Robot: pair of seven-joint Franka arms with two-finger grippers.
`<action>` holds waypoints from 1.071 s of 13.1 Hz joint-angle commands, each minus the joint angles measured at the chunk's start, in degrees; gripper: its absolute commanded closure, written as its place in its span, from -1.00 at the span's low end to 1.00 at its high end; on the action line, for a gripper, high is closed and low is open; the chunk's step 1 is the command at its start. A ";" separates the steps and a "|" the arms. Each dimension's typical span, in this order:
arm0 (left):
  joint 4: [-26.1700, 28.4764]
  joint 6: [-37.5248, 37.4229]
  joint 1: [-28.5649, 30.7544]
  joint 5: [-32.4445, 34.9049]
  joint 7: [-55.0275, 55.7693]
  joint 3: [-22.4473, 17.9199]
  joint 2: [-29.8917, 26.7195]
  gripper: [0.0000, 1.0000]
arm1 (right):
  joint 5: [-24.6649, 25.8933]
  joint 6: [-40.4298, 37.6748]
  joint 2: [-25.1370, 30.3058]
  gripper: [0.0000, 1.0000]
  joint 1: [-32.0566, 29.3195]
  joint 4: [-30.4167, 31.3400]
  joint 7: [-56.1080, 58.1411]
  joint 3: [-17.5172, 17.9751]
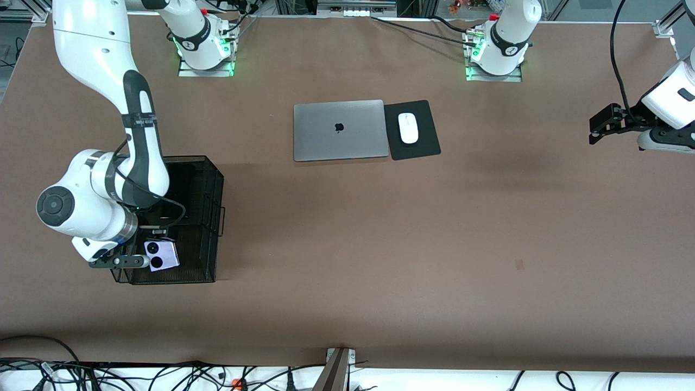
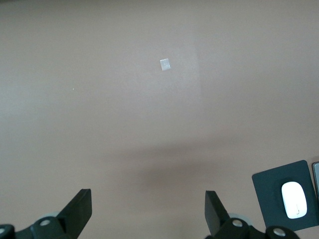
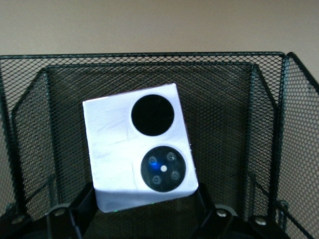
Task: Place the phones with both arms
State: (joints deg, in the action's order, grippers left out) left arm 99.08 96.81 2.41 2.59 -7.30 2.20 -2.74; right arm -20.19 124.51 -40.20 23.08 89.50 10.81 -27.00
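Now right hand point(image 1: 142, 259) grips lilac-white phone point(image 1: 161, 255) inside mesh basket point(image 1: 209, 217).

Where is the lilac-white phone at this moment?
The lilac-white phone is held in the right gripper over the black mesh basket, at the right arm's end of the table.

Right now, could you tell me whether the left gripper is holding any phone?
No: in the left wrist view the left gripper is open over bare brown table, with nothing between its fingers.
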 commanded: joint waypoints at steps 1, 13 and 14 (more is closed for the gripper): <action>-0.21 -0.31 0.05 0.13 0.19 0.08 -0.07 -1.00 | -1.60 -0.05 -0.23 -1.00 -0.50 -1.68 -2.02 -0.16; -0.21 -0.31 0.05 0.13 0.19 0.08 -0.07 -1.00 | 11.47 -40.22 22.06 -1.00 0.65 -9.09 -8.70 -2.37; -0.21 -0.31 -0.04 0.13 0.27 0.08 -0.07 -1.00 | 13.49 -40.23 25.14 -1.00 -1.01 -7.34 -8.79 0.08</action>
State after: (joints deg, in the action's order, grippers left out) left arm 99.09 96.81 2.42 2.59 -7.30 2.21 -2.70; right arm -9.96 84.46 -21.17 23.97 77.48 3.81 -30.94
